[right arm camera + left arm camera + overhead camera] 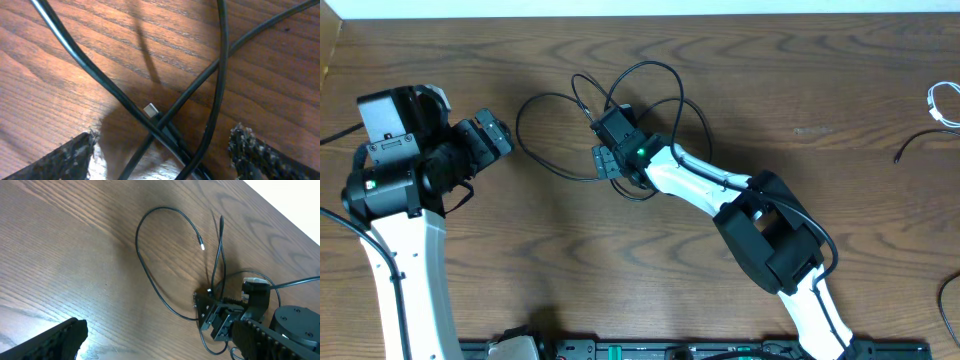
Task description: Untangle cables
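The long black cable [545, 98] lies in overlapping loops at the table's middle back. My right gripper [608, 165] is low over the tangle and open. In the right wrist view its fingers [70, 157] straddle three crossing black strands [220, 75] and a silver-tipped plug [150, 109], touching none of them. My left gripper [505, 135] hovers open and empty to the left of the loops. The left wrist view shows the loop [150, 265], a plug tip [201, 245], and the right gripper [215, 317] sitting on the tangle. The white cable [942, 103] is coiled at the far right edge.
A separate thin black cord end [912, 147] lies near the white cable on the right. The table's back edge [640, 14] runs just behind the loops. The arm bases [620, 350] stand along the front edge.
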### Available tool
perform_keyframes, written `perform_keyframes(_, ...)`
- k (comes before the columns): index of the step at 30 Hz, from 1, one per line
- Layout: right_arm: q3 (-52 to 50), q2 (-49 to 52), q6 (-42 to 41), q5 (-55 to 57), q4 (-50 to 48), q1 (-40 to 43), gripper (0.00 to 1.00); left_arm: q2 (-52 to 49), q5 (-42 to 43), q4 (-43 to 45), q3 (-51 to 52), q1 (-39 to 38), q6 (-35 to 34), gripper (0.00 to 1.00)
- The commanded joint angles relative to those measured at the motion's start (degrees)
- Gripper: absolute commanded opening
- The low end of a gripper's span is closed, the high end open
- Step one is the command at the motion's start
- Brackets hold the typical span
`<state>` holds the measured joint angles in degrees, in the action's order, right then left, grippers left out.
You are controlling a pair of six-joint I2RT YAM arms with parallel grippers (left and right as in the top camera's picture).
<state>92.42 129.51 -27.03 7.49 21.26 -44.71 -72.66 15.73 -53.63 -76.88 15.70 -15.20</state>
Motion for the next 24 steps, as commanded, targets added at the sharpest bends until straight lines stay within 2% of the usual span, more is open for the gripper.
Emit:
perform_keyframes(1, -0.39, 1.86, -1.25, 0.15, 0.2, -0.28, 0.78, -0.33, -0.35, -0.35, -0.52, 0.24, -0.15, 0.98)
perform_keyframes(5, -0.39, 1.88, -1.25, 0.11, 0.98, -0.31, 0.61, -0.33, -0.37, -0.37, -0.48, 0.24, -0.13, 0.98)
perform_keyframes(10, -0.39, 1.88, -1.22, 0.15, 3.41, -0.33, 0.18, -0.33, -0.37, -0.35, -0.48, 0.24, -0.13, 0.98)
perform_keyframes(13, -0.35, 1.81, -1.2, 0.13, 4.02, 0.13, 0.02, -0.33, -0.39, -0.35, -0.48, 0.24, -0.13, 0.98)
perform_keyframes(19, 0.31, -2.4, 0.28, 0.09, 5.29, 2.97, 0.01, -0.33, -0.37, -0.35, -0.48, 0.24, -0.13, 0.98)
perform_keyframes(24, 0.59, -12.68, 6.21, 0.15, 4.79, 7.21, 0.01, -0.33, -0.37, -0.33, -0.48, 0.24, -0.13, 0.98)
